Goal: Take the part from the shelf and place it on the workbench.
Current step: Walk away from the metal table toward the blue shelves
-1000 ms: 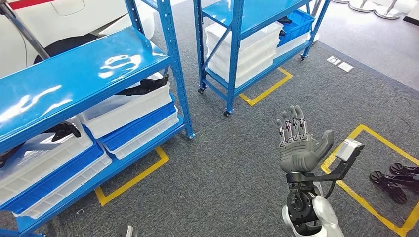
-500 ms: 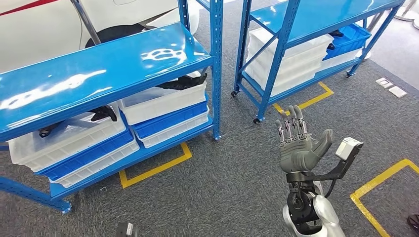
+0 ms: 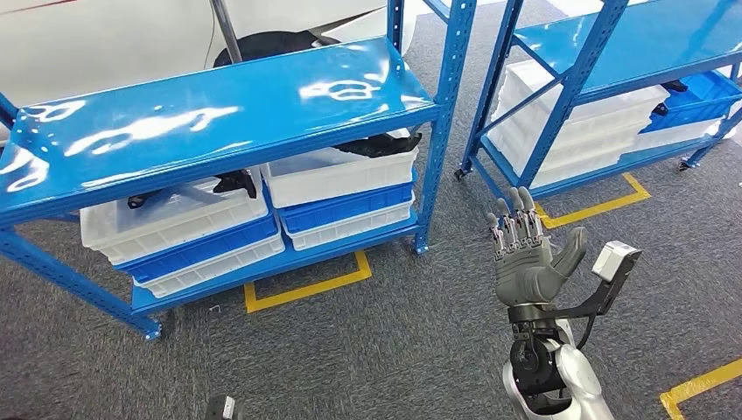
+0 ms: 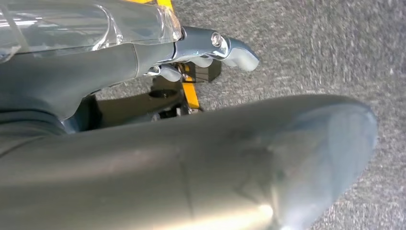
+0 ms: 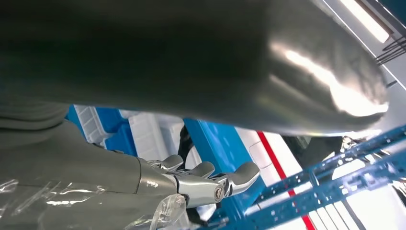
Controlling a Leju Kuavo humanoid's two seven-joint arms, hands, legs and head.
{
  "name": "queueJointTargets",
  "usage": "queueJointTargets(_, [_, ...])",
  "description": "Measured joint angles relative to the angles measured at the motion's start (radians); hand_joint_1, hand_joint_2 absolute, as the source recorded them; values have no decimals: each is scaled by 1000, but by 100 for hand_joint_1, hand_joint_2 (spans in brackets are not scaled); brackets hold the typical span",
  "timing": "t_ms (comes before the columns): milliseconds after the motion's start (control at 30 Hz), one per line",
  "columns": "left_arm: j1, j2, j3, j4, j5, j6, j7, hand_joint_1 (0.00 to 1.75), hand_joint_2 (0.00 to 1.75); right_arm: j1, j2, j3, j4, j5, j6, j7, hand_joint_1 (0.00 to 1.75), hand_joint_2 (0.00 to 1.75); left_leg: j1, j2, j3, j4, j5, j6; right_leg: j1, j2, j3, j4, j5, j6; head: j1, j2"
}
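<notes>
Swinging view, shelf [image 3: 219, 114] left of centre, right robot hand [image 3: 528, 255] still raised

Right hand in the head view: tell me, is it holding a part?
No, the right hand is raised with fingers spread and nothing in it.

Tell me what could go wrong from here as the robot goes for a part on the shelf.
The raised right hand, open and holding nothing, is level with the blue upright post; it might clip it during the approach. The black parts lie under the low top shelf, so the reach may be tight.
</notes>
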Motion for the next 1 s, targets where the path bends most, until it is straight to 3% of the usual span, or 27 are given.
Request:
queueJointTargets(33, [2, 0, 0, 0, 0, 0, 0, 0, 0, -1, -1, 0, 0, 1, 0, 1, 0, 0, 1, -13, 2, -2, 1, 5, -2, 5, 3, 3, -7, 6, 0, 0])
queueJointTargets(100, [2, 0, 0, 0, 2, 0, 0, 0, 0, -3, -1, 0, 0, 14, -7, 5, 0, 0, 6, -38, 8, -7, 4, 18, -7, 46, -18, 61, -46, 14, 0, 0])
queueJointTargets(133, [2, -1, 0, 0, 3, 0, 0, 0, 0, -3, -3, 1, 2, 30, -19, 14, 0, 0, 7, -50, 9, -7, 5, 23, -8, 75, -50, 128, -80, 15, 0, 0])
queueJointTargets(200, [1, -2, 0, 0, 4, -1, 0, 0, 0, -2, -10, 1, 12, 79, -56, 45, 0, 0, 6, -77, 10, -7, 4, 30, -6, 102, -135, 286, -141, 16, 1, 0])
queueJointTargets(233, [3, -2, 0, 0, 4, -2, 0, 0, 0, -1, -15, 1, 20, 106, -73, 65, 0, 0, 5, -92, 11, -7, 4, 31, -5, 106, -164, 331, -147, 15, 1, 0])
queueJointTargets(267, [5, -2, 0, 0, 4, -2, 0, 0, 0, -1, -19, 1, 30, 133, -84, 88, 0, 0, 4, -107, 13, -7, 3, 31, -4, 109, -174, 333, -131, 12, 1, 0])
queueJointTargets(333, [6, -2, 0, 0, 4, -5, 0, 0, 0, -7, -31, 4, 58, 190, -86, 152, 0, 0, 4, -136, 17, -7, 2, 31, -4, 128, -134, 214, -49, 4, 1, 0])
queueJointTargets(400, [5, -4, -1, 0, 3, -11, 1, 0, 0, -14, -48, 10, 103, 238, -65, 213, 0, 0, 4, -163, 17, -6, 0, 27, -3, 180, -73, 66, 22, -8, 1, 0])
queueJointTargets(467, [4, -5, -2, 0, 3, -17, 3, 0, 0, -18, -62, 17, 154, 261, -40, 247, 0, 0, 6, -188, 13, -6, -1, 17, 3, 202, -49, 8, 41, -16, 1, 0])
queueJointTargets(533, [8, -3, -4, 0, 1, -18, 7, 0, 0, -26, -70, 28, 204, 280, -22, 296, 0, 0, 7, -200, 7, -7, -2, 5, 2, 176, -45, 2, 43, -24, 1, 0])
queueJointTargets(600, [8, 0, -6, 0, -2, -19, 15, 0, 0, -39, -77, 49, 279, 309, 1, 365, 0, 0, 3, -157, -20, 43, -31, -6, -4, 149, -39, -5, 45, -33, -2, 0])
queueJointTargets(667, [3, 0, -10, 0, -4, -21, 23, 0, 0, -43, -86, 75, 375, 335, 23, 406, 0, 0, 4, -97, -90, 182, -95, -17, -5, 118, -34, -7, 41, -39, -4, 0])
queueJointTargets(733, [3, 1, -13, 0, -4, -21, 29, 0, 0, -43, -91, 100, 470, 349, 40, 408, 0, 0, 11, -76, -161, 312, -137, -27, -5, 88, -30, -6, 34, -40, -4, 0])
queueJointTargets(767, [5, 1, -15, 0, -4, -21, 32, 0, 0, -44, -93, 111, 515, 353, 45, 410, 0, 0, 14, -71, -172, 326, -132, -29, -5, 75, -28, -6, 31, -38, -4, 0])
queueJointTargets(800, [7, 1, -16, 0, -5, -21, 34, 0, 0, -47, -93, 123, 559, 355, 48, 417, 0, 0, 16, -67, -158, 293, -108, -30, -5, 63, -24, -6, 27, -36, -4, 0])
queueJointTargets(900, [4, 1, -19, 0, -10, -21, 38, 0, 0, -56, -91, 153, 697, 339, 47, 445, 0, 0, 9, -20, -41, 64, -6, -16, -3, 33, -7, -6, 13, -24, -3, 0])
queueJointTargets(967, [3, 1, -21, 0, -13, -20, 41, 0, 0, -60, -88, 168, 797, 322, 41, 457, 0, 0, 0, 0, -4, -5, 13, -5, 1, 19, 2, -7, 4, -14, -2, 0])
queueJointTargets(1000, [5, 1, -21, 0, -14, -19, 43, 0, 0, -62, -85, 175, 843, 319, 36, 467, 0, 0, -2, -5, -2, -8, 12, -1, 3, 13, 5, -9, 2, -9, -1, 0])
